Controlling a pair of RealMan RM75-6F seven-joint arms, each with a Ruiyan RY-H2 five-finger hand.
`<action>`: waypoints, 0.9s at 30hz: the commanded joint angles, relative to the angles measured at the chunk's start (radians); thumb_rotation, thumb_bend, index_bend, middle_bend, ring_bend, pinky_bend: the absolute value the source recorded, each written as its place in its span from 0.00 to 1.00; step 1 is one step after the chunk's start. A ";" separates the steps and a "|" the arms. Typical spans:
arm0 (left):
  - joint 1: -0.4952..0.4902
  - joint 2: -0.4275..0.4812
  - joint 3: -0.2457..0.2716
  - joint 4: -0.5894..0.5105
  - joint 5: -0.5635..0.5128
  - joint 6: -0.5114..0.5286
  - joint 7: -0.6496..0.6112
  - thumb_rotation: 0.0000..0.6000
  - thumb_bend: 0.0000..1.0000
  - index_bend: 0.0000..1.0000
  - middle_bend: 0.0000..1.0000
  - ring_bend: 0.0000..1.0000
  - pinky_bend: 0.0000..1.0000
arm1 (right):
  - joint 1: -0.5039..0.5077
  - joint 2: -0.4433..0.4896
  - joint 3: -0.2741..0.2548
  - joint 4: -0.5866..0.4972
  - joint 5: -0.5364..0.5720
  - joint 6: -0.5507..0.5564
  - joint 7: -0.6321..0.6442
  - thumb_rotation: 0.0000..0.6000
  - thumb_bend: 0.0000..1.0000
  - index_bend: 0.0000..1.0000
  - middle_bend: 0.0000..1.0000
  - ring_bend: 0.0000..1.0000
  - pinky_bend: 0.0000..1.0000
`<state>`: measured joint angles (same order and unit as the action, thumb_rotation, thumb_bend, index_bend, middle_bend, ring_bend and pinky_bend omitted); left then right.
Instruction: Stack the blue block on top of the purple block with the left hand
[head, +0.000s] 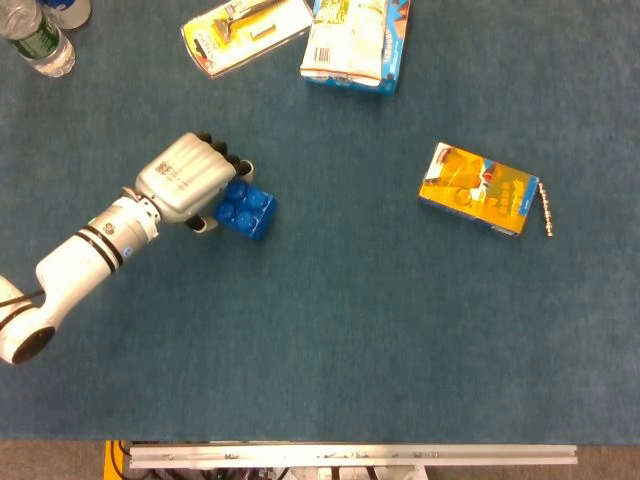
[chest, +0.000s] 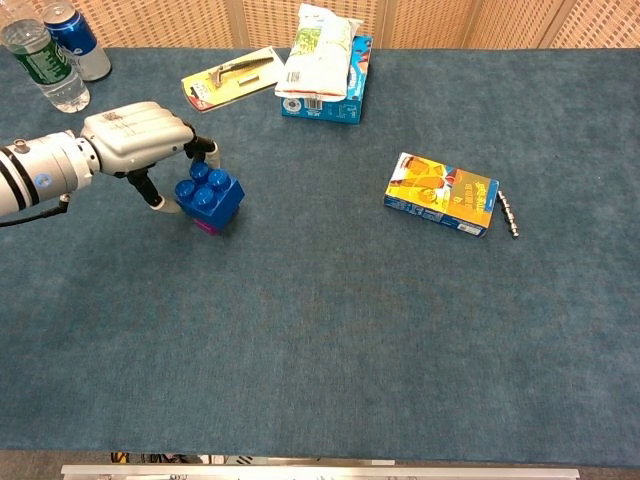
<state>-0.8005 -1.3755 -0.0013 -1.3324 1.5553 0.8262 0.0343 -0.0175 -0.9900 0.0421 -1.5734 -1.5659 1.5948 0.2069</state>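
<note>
The blue block (head: 246, 209) (chest: 210, 194) sits on top of the purple block (chest: 207, 226), of which only a sliver shows under its front edge in the chest view; the head view hides it. My left hand (head: 186, 180) (chest: 139, 137) grips the blue block from its left side, fingers against the far side and thumb low against the near side. The stack stands on the blue cloth at the left of the table. My right hand does not show in either view.
A yellow box (head: 476, 189) (chest: 441, 194) with a small metal chain (head: 545, 208) lies at the right. A snack bag on a blue box (head: 354, 38) (chest: 323, 65) and a razor pack (head: 245, 30) lie at the back. A bottle (chest: 44, 66) and can (chest: 78, 40) stand far left.
</note>
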 joint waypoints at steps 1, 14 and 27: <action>-0.002 0.002 -0.001 -0.010 -0.007 -0.003 0.001 1.00 0.17 0.50 0.46 0.34 0.34 | 0.000 0.001 0.000 -0.001 0.000 0.001 0.000 1.00 0.28 0.51 0.53 0.46 0.49; -0.011 -0.007 -0.002 -0.028 -0.022 -0.007 0.009 1.00 0.17 0.50 0.46 0.34 0.34 | 0.000 0.001 0.001 0.002 0.001 0.000 0.003 1.00 0.28 0.51 0.53 0.46 0.49; -0.016 -0.022 0.002 -0.019 -0.036 -0.015 0.023 1.00 0.17 0.50 0.46 0.34 0.34 | -0.003 0.001 0.000 0.004 0.001 0.001 0.006 1.00 0.28 0.51 0.53 0.46 0.49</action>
<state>-0.8164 -1.3967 0.0003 -1.3518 1.5192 0.8116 0.0572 -0.0200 -0.9889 0.0425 -1.5689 -1.5652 1.5955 0.2128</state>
